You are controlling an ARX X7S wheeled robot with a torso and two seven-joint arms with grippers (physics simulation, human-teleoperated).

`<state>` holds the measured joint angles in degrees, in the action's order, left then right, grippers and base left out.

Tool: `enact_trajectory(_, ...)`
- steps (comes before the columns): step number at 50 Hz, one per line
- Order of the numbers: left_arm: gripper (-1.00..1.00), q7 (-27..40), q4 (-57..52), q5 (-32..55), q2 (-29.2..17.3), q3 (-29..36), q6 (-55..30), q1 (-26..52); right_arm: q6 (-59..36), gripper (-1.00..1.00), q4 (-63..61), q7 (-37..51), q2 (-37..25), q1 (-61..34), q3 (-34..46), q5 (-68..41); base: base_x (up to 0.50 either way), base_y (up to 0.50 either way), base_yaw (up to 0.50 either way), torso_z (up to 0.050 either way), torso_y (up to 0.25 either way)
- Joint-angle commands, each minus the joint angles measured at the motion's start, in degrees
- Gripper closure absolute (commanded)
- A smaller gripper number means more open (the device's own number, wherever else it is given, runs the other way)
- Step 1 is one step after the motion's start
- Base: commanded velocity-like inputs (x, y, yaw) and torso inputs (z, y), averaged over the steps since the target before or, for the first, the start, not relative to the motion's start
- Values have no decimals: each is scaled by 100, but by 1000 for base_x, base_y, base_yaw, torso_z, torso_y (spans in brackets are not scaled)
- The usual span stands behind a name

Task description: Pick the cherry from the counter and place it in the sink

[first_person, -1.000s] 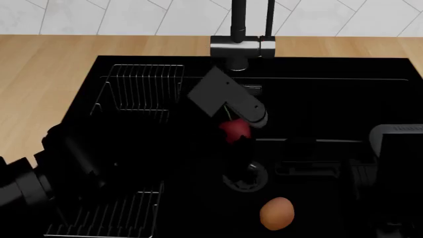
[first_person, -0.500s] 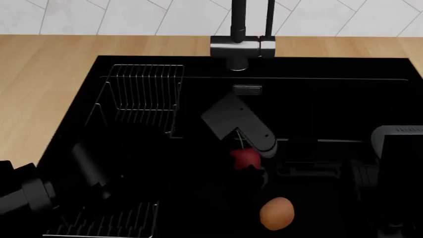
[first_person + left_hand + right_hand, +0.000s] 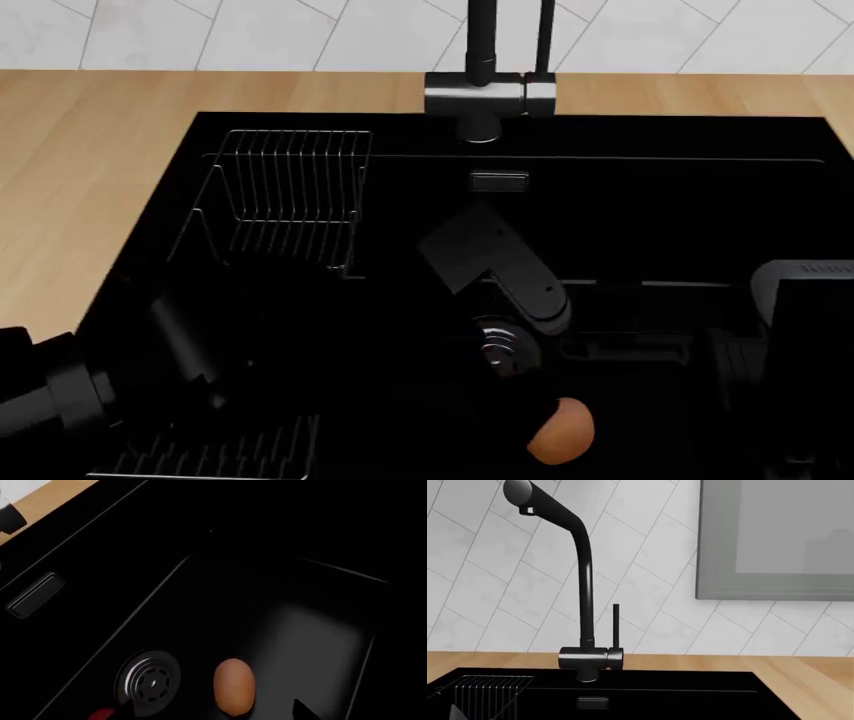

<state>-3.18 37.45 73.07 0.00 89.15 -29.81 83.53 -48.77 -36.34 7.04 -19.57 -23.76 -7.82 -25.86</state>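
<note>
The cherry (image 3: 101, 714) shows only in the left wrist view, as a small red patch on the floor of the black sink (image 3: 667, 200) beside the round metal drain (image 3: 150, 680). In the head view it is hidden under my left arm. My left gripper (image 3: 527, 318) hangs low in the basin just above the drain (image 3: 507, 345). One dark fingertip (image 3: 301, 711) shows far to one side, so the jaws stand apart with nothing between them. My right arm (image 3: 801, 300) is at the basin's right edge, and its gripper is lost against the black. The wood counter (image 3: 94, 150) surrounds the sink.
A tan-brown egg-shaped object (image 3: 567, 435) lies on the sink floor near the drain and also shows in the left wrist view (image 3: 233, 685). A wire rack (image 3: 287, 185) stands at the basin's back left, another (image 3: 227, 450) at the front left. The black faucet (image 3: 487, 95) rises behind the sink.
My left gripper carried the cherry down from mid-basin to the drain. The cherry is no longer between the jaws and now lies beside the drain. The right arm has not moved.
</note>
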Motion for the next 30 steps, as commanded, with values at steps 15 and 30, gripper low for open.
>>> enact_trajectory(15, -100, 20, 48, -37, 0, 1, 23, 252, 51, -100, 37, 24, -28, -18, 11, -62, 0, 0, 0, 0, 0)
enact_trajectory(30, -100, 184, 401, -114, 0, -20, -27, 550, 78, -100, 41, 38, -34, -45, 18, -114, 0, 0, 0, 0, 0)
